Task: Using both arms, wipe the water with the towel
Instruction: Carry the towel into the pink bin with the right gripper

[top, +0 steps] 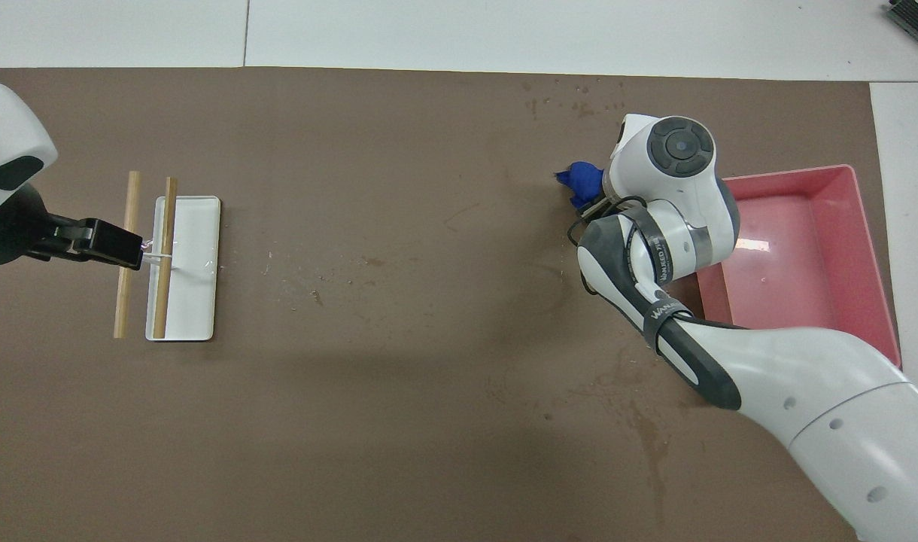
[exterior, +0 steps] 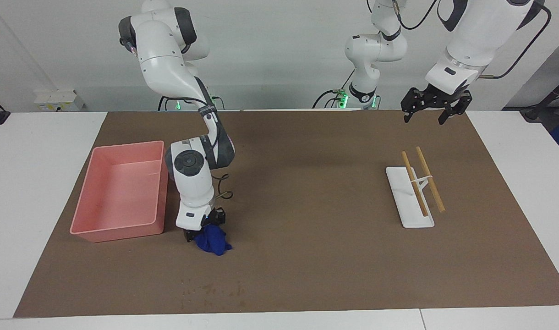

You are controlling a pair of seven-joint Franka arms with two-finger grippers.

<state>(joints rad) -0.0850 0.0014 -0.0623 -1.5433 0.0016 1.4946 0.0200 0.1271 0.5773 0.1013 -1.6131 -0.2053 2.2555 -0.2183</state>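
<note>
- Two white arms work at a table covered by a brown mat (exterior: 307, 192); only the right arm is down at the surface.
- The right gripper (exterior: 200, 233) is low over the mat, just beside the pink bin (exterior: 119, 190), at the bin's corner farthest from the robots.
- Its fingers are pressed together on a bunched blue towel (exterior: 211, 242), which hangs from them and rests on the mat; in the overhead view the towel (top: 582, 181) shows only as a small blue edge past the arm's wrist.
- The water (exterior: 210, 291) is a patch of small dark damp specks on the mat, close to the mat's edge farthest from the robots.
- That patch lies farther from the robots than the towel and apart from it, with a strip of mat between them; from overhead the specks (top: 576, 94) sit near the mat's edge.
- The left gripper (exterior: 435, 107) waits in the air with its fingers spread, over the part of the mat at the left arm's end of the table.
- Below it and farther from the robots, a white tray (exterior: 408, 199) has two wooden sticks (exterior: 421, 183) joined side by side along it.
</note>
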